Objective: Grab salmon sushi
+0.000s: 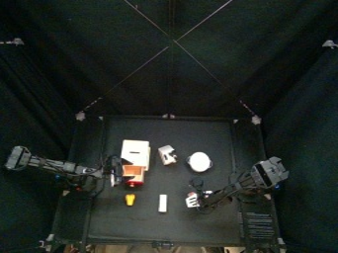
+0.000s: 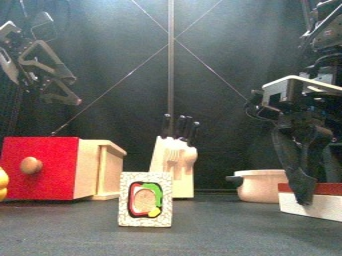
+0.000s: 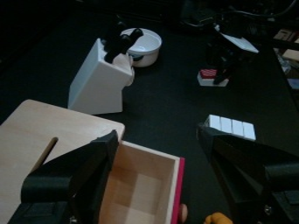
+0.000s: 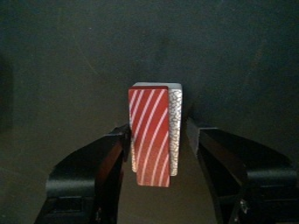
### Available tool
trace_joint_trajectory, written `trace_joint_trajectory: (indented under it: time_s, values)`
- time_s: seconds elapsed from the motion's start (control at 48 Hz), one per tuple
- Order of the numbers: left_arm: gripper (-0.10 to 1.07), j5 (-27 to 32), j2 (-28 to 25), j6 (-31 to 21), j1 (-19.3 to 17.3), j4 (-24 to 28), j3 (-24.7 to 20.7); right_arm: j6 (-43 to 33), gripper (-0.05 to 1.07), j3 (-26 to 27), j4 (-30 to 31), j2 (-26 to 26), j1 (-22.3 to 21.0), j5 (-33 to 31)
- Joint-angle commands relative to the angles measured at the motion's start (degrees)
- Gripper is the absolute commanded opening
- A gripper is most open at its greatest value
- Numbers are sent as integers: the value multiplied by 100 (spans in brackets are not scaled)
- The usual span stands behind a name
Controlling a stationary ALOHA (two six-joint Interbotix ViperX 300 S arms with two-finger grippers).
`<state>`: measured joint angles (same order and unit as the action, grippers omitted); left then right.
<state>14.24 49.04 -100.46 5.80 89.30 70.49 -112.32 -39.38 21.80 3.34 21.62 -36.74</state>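
Right wrist view: the right gripper (image 4: 156, 153) has its black jaws spread wide either side of the salmon sushi (image 4: 155, 133), a small red-pink striped oblong block with a pale speckled side. It lies on the matte black table (image 4: 70, 61) at the front right, not yet clamped.

Risks, my read: the block is narrow with smooth plastic-looking faces, so an off-centre close could twist it or tip it out.

Left gripper (image 3: 158, 166) is fully released, hanging over the pale wooden drawer box (image 3: 128, 179).
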Motion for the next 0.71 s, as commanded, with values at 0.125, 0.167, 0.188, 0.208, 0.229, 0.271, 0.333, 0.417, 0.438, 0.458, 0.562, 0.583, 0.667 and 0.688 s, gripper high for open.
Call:
trace_joint_trajectory:
  time_s: [0.125, 0.167, 0.188, 0.208, 0.229, 0.271, 0.333, 0.417, 0.438, 0.458, 0.562, 0.583, 0.667, 0.688]
  values:
    - [102, 0, -18, -9, -18, 18, -70, 9, 82, 26, -35, -53, -18, -9]
    - [102, 0, -9, -9, -18, 9, -70, 9, 79, 26, -26, -53, -26, 0]
    - [102, 9, -9, -9, -18, 9, -70, 9, 78, 18, -35, -53, -26, 0]
    - [103, 9, -9, -9, -18, 9, -70, 9, 77, 18, -35, -53, -26, -9]
    - [102, 9, -9, -9, -18, 18, -70, 9, 75, 26, -26, -53, -35, -9]
    - [102, 0, -18, -9, -18, 18, -70, 9, 72, 18, -26, -53, -44, -9]
    - [102, 0, -9, -9, -26, 18, -70, 9, 70, 18, -18, -70, -44, -9]
    - [103, -9, -9, -9, -18, 18, -70, 9, 68, 26, 0, -158, -44, -9]
    - [102, 0, -18, -9, -18, 18, -70, 9, 68, 26, 9, -193, -35, 0]
    - [103, 0, -9, -9, -18, 18, -70, 18, 68, 44, 26, -237, -44, -9]
    - [102, -9, -9, -9, -18, 18, -70, 97, 68, 53, 105, -413, -18, -9]
    - [103, 0, -9, -9, -18, 18, -70, 105, 68, 53, 132, -457, -18, -9]
    - [102, -9, -9, -9, -18, 9, -62, 114, 68, 53, 211, -545, 0, -9]
    - [103, 0, -9, -9, -18, 18, -70, 114, 68, 53, 229, -563, 0, -9]
